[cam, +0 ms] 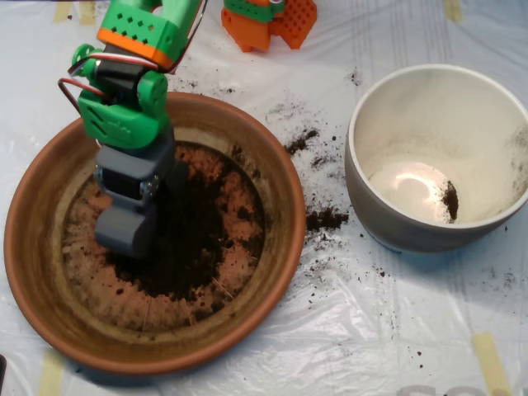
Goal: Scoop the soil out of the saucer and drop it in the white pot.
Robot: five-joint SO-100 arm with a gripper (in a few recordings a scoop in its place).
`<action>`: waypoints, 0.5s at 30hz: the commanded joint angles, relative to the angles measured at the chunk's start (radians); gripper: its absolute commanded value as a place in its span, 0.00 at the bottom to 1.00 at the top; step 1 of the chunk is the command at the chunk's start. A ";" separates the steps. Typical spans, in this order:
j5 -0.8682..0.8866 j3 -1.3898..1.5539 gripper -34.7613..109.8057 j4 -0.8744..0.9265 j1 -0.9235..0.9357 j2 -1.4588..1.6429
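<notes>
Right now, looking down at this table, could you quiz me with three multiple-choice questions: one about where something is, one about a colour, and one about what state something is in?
1. Where is the grey gripper?
A. Over the white pot
B. Down in the saucer, at the left edge of the soil
C. On the plastic sheet between the two dishes

2. What colour is the saucer?
A. Orange-brown
B. Blue
C. Black

3. How full is the white pot?
A. Heaped to the rim
B. About half full
C. Nearly empty, with one small dark clump

Answers:
1 B: the gripper sits inside the saucer's rim, against the dark soil heaped in its middle.
2 A: its rim and bare bottom are terracotta orange-brown.
3 C: the pale bottom shows, with just a small clump towards the right. Some spilled soil lies on the plastic sheet between the dishes.
</notes>
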 commanded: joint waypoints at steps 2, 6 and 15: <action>-0.017 0.029 0.30 -0.003 0.009 0.110; -0.005 0.015 0.24 0.000 0.015 0.107; -0.003 -0.074 0.24 0.043 0.011 0.106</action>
